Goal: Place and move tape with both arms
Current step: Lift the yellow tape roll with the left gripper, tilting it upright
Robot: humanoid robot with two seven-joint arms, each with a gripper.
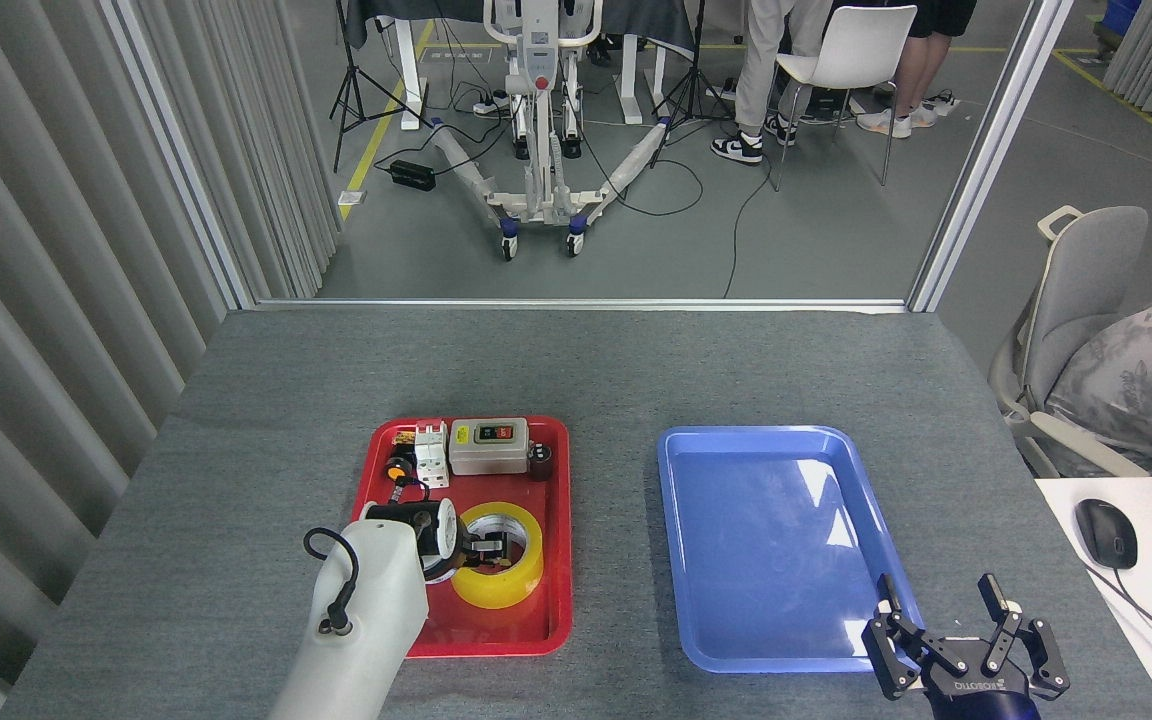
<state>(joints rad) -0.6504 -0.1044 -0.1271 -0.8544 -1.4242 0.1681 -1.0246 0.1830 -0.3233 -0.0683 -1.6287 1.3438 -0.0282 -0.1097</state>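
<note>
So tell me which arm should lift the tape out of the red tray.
Left. The left gripper is already at the tape in the red tray; the right gripper hangs open at the blue tray's near right corner.

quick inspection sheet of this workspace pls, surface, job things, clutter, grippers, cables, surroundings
surface: grey table, red tray left, blue tray right, holding nothing.
job's things: yellow tape roll lying flat in red tray.
clutter: switch box, small electrical parts behind the tape.
grippers: left gripper fingers in the tape's core, closure unclear; right gripper open beside blue tray's near corner.
cables: black cable on left arm; floor cables beyond the table.
surroundings: curtains, lift frame, chairs, people's legs.
</note>
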